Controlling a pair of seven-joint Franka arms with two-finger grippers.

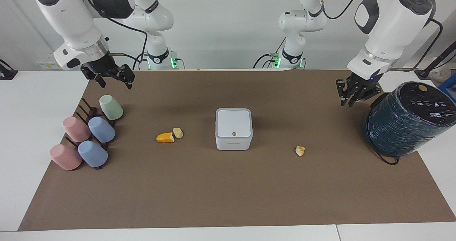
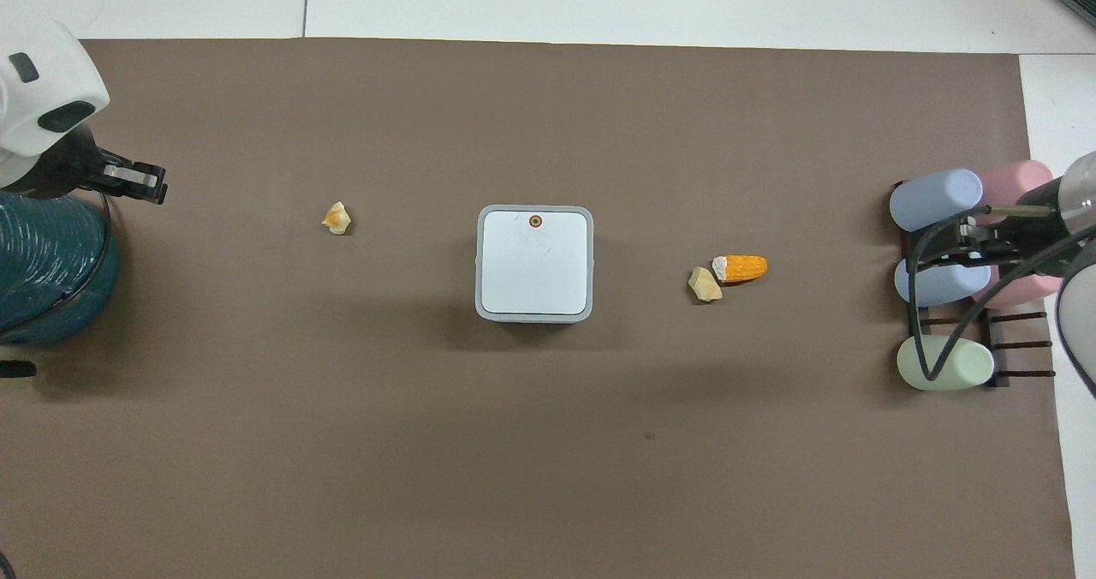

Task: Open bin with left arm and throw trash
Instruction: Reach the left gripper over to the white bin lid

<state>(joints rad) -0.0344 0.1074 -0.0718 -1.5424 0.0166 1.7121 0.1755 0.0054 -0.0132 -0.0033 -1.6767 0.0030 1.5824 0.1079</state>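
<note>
A flat brown mat (image 1: 228,191) covers most of the white counter (image 1: 32,127), which shows as pale strips along the edges. The bin (image 1: 233,128) is white with a light grey rim, and a tiny orange-brown button sits on its lid. The trash is one bright orange wedge (image 1: 165,137) with a pale tip and two yellow-tan chunks (image 1: 177,132) (image 1: 300,150). At the right arm's end, the cups are pastel: two pink (image 1: 76,128), two blue (image 1: 101,129), one mint green (image 1: 110,107), on a dark brown rack (image 1: 84,109). At the left arm's end stands a dark teal cylinder (image 1: 406,123) (glossy, streaked wrapping) with a black top. Both arms are white with dark grey caps; each claw, the left (image 1: 352,95) and the right (image 1: 108,77), is black.
</note>
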